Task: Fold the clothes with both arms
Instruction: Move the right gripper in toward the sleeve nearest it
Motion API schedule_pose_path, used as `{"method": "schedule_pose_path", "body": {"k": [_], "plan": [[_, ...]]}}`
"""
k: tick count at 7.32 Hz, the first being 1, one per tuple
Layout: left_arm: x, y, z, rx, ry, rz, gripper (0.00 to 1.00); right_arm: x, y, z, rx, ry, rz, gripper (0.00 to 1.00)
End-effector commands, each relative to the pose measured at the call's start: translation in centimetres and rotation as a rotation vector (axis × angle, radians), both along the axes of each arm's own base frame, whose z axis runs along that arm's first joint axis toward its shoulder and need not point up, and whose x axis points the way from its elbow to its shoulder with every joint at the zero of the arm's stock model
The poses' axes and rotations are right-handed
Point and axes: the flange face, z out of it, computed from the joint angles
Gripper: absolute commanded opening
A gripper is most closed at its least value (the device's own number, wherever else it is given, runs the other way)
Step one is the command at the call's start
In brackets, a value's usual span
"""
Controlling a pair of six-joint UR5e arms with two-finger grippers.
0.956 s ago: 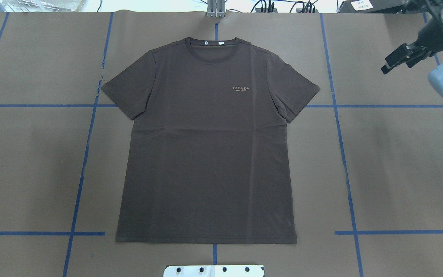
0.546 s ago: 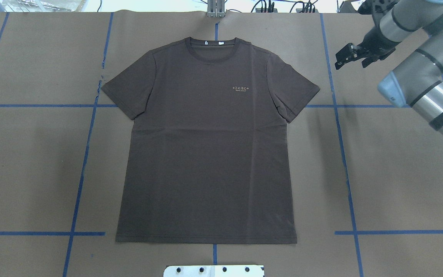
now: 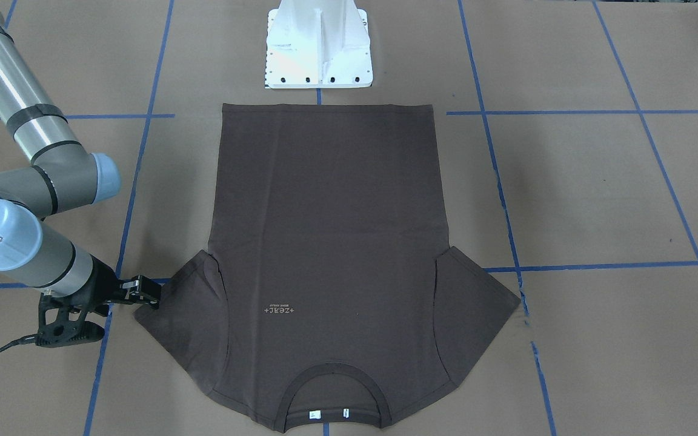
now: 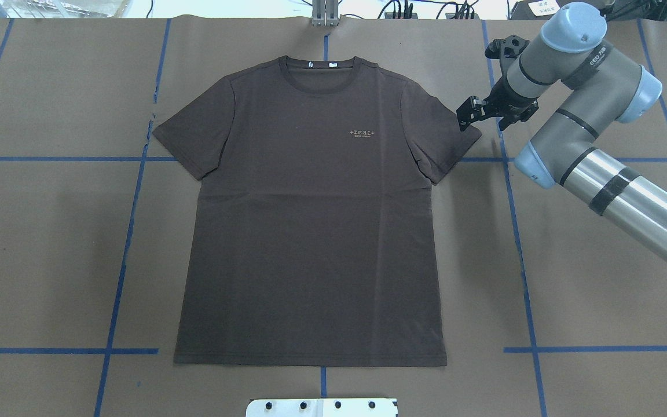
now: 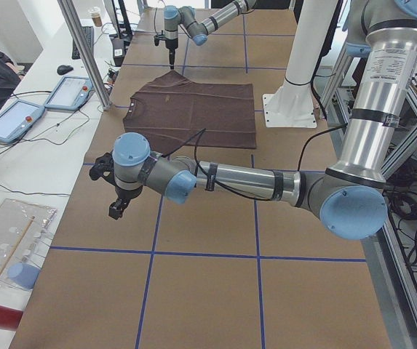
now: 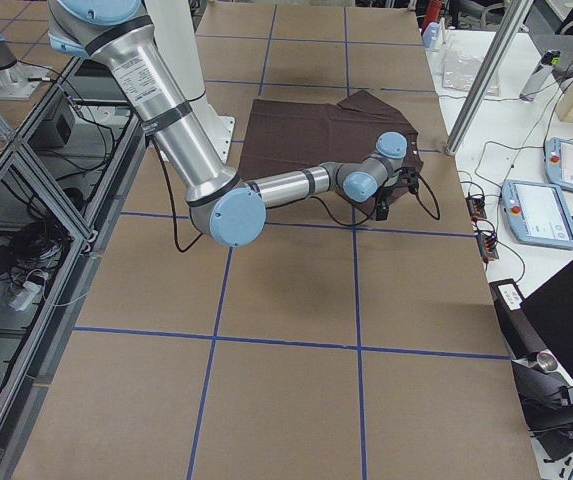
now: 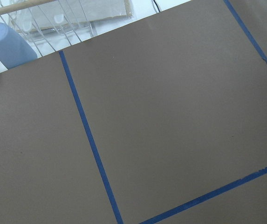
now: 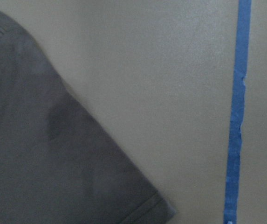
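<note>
The dark brown T-shirt (image 4: 310, 231) lies flat, front up, collar (image 4: 322, 63) at the far edge; it also shows in the front view (image 3: 331, 230). My right gripper (image 4: 468, 113) hovers just beside the tip of the shirt's right sleeve (image 4: 443, 139), and its jaws look open and empty; it also shows in the front view (image 3: 146, 293). The right wrist view shows that sleeve's hem (image 8: 54, 154) but no fingers. My left gripper (image 5: 116, 209) shows only in the exterior left view, above bare paper well clear of the shirt; I cannot tell whether it is open or shut.
Brown paper with blue tape lines (image 4: 125, 249) covers the table. The white pedestal base (image 3: 319, 54) stands just in front of the shirt's hem. Past the far table edge are a tablet (image 5: 70, 91), a clear tray (image 5: 12, 233) and a pale blue cup (image 7: 7, 44).
My right arm has swung in from the far right corner, leftward and a little nearer, bringing its gripper up to the right sleeve's edge. The shirt has not moved.
</note>
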Motion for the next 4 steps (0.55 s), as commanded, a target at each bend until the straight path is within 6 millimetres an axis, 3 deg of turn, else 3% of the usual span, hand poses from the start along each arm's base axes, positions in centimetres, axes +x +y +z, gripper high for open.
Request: {"method": "schedule_pose_path", "body": {"k": [1,4], "plan": [[0.1,0.0,0.0,0.0,0.001,0.003,1.0,-1.6,0.5,0.8,0.009,0.043,0.01,0.99],[0.0,0.0,0.1,0.001,0.0,0.003,1.0,-2.2,-0.1,-0.3,0.019,0.039,0.013,0.95]]}}
